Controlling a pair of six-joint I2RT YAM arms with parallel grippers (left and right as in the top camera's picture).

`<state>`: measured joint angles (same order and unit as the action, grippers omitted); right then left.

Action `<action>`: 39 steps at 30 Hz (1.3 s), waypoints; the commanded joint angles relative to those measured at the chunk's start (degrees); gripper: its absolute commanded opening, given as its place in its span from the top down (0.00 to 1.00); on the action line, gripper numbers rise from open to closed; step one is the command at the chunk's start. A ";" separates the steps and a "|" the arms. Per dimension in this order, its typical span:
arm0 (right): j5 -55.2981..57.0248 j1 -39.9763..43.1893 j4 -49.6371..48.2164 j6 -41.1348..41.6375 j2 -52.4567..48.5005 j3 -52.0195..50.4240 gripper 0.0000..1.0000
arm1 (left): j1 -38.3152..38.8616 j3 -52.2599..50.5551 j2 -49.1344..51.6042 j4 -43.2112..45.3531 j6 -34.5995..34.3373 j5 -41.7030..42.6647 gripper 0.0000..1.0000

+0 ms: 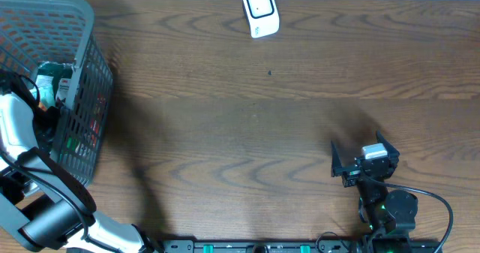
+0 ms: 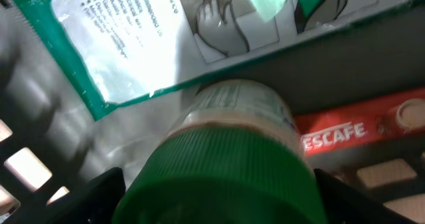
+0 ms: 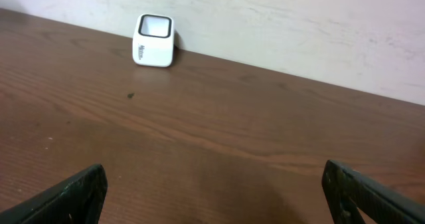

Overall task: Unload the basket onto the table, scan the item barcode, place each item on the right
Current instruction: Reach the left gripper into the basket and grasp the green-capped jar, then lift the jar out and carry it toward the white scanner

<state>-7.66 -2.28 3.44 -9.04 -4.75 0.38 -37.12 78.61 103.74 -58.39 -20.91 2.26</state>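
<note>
Working over a brown wooden table [image 1: 247, 118] spanning the whole overhead view. Holding the left arm [image 1: 19, 125] down inside a grey mesh basket [image 1: 94, 110] standing at the table's left end, with mixed packs inside. Holding the right arm [image 1: 390, 208] low near the table's front right, well apart from the basket. Pointing the right gripper [image 3: 216, 191] toward the far edge, jaws spread wide, gripping nothing, with only bare wood showing between the fingers. Hovering the left gripper [image 2: 216, 191] inside the basket, jaws standing wide on either side of a jar [image 2: 232, 111], one dark finger showing at each side of its green lid [image 2: 219, 177]. Not managing to tell whether those fingers are pressing the lid or merely flanking it. Seeing the jar standing among the goods, its pale labelled end just beside a white-and-green packet [image 2: 119, 44] above it in the wrist view, and a red pack [image 2: 358, 127] lettered ESCAFE just to its right. Showing the small white scanner [image 1: 260, 10] standing alone at the table's far edge, near the middle, well apart from both grippers.
</note>
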 commanded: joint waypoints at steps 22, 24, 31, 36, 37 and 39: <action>0.28 -0.02 0.22 0.85 0.26 -0.07 0.01 | -0.20 18.05 -18.71 2.16 0.66 0.72 0.36; 0.28 -0.02 0.24 0.85 0.26 -0.04 0.01 | 0.61 23.56 -20.00 0.09 0.68 0.81 0.36; 0.28 -0.02 0.24 0.85 0.26 -0.04 0.01 | 11.06 40.15 -21.05 -8.24 0.96 2.01 0.37; 0.28 -0.02 0.22 0.85 0.26 -0.04 0.01 | 23.54 45.48 -21.03 -14.40 1.07 2.01 0.38; 0.28 -0.02 0.24 0.85 0.26 -0.04 0.01 | 26.73 45.51 -21.03 -15.63 1.03 2.01 0.38; 0.28 -0.02 0.24 0.85 0.26 -0.04 0.01 | 33.22 45.48 -20.24 -18.27 0.68 1.97 0.40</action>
<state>-7.68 -2.28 3.44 -9.04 -4.75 0.38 -11.66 122.87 82.91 -74.17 -20.75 4.32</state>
